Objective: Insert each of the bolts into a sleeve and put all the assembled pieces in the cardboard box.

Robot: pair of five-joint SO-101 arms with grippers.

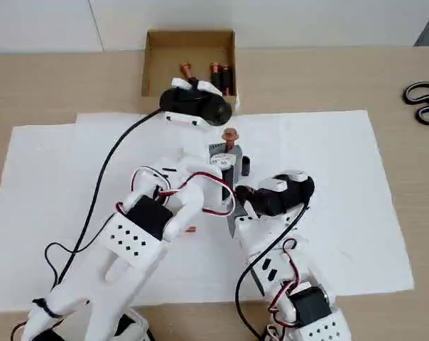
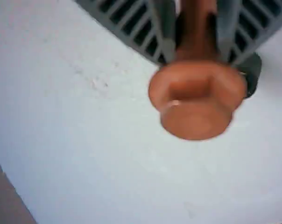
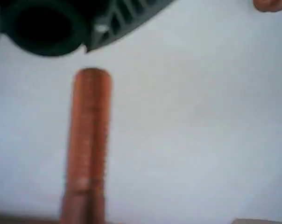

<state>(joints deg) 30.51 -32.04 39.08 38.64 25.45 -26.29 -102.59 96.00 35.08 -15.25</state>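
Observation:
My left gripper (image 1: pixel 227 155) is shut on an orange bolt (image 2: pixel 195 100), gripping the shaft with the head (image 1: pixel 230 134) pointing toward the cardboard box (image 1: pixel 152 64). Right beside it my right gripper (image 1: pixel 241 172) is shut on a black sleeve (image 3: pixel 42 29), whose open mouth shows in the right wrist view; from above the sleeve (image 1: pixel 246 165) sits just right of the bolt. The bolt's orange threaded shaft (image 3: pixel 87 140) is held over the paper with its tip close to the sleeve's mouth. The box holds several bolt-and-sleeve pieces (image 1: pixel 219 75).
Both arms work over a white paper sheet (image 1: pixel 342 185) on the wooden table. A small orange piece (image 1: pixel 191 229) peeks out beside the left arm. Black scissors (image 1: pixel 424 101) lie at the far right edge. The left arm's black wrist housing (image 1: pixel 197 106) overhangs the box's near edge.

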